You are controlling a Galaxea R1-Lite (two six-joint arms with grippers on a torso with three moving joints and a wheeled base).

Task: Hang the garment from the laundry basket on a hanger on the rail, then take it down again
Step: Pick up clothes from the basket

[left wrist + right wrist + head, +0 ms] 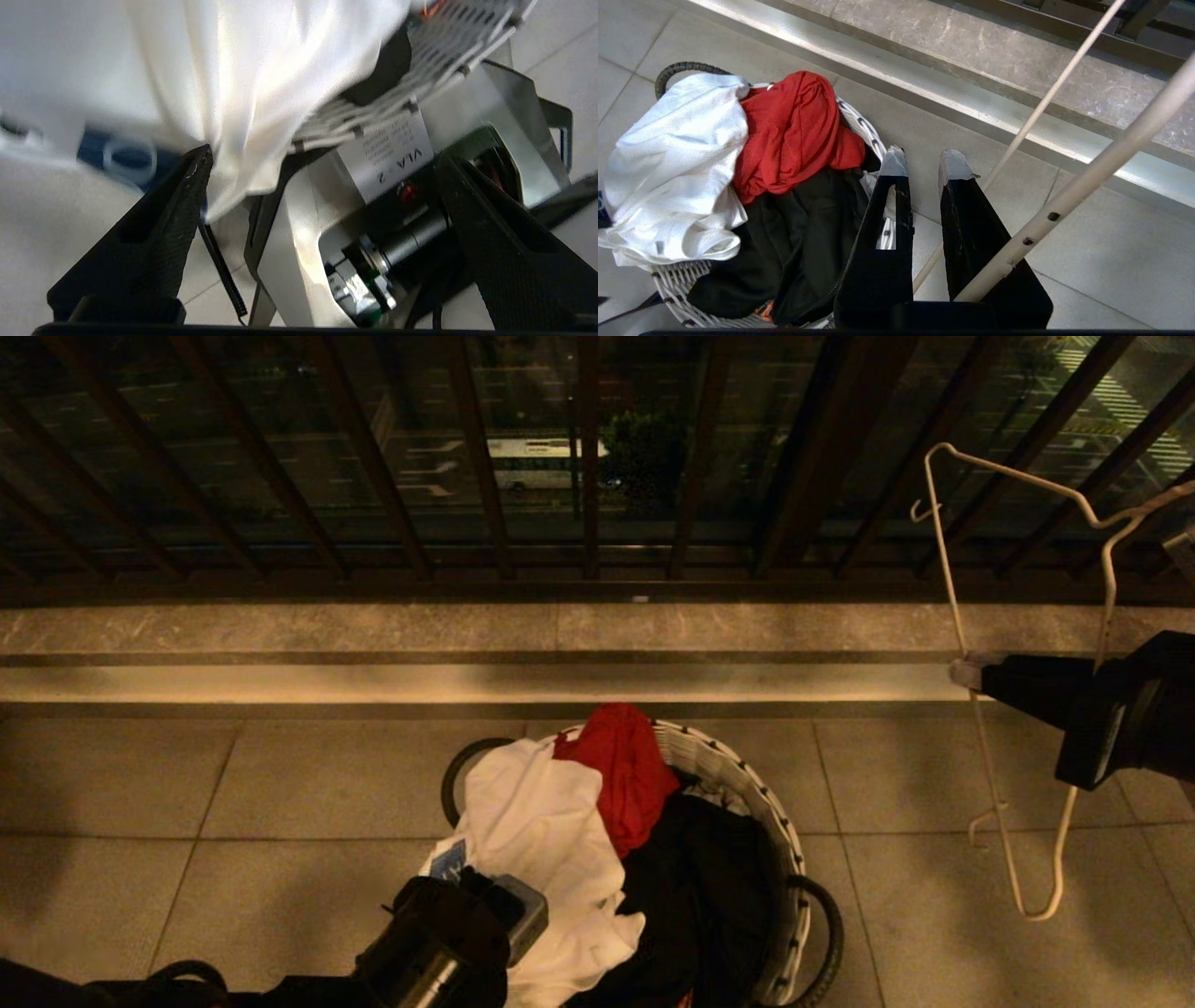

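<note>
laundry basket (747, 784) as landmark, on the floor tiles below the dark railing (588, 476).

- garment (541, 831): white tee draped over the basket's left rim, spilling down the outside on the robot's side. blue print just peeks beside the left wrist. red cloth (621, 775) lies on top beside it toward the far rim, black cloth (700, 887) fills the right half.
- left gripper (322, 186): jaws spread wide, down at the basket's near-left rim. a hanging fold of the tee touches the inside of one finger; nothing pinched. the fold runs down the basket wall, across the gap, so you likely want the jaws moved further onto it before pinching.
- right gripper (920, 168): well right of the basket, jaws nearly together, pinching the hanger (1018, 691) by its wire.

left arm is clearly the nearer one.
</note>
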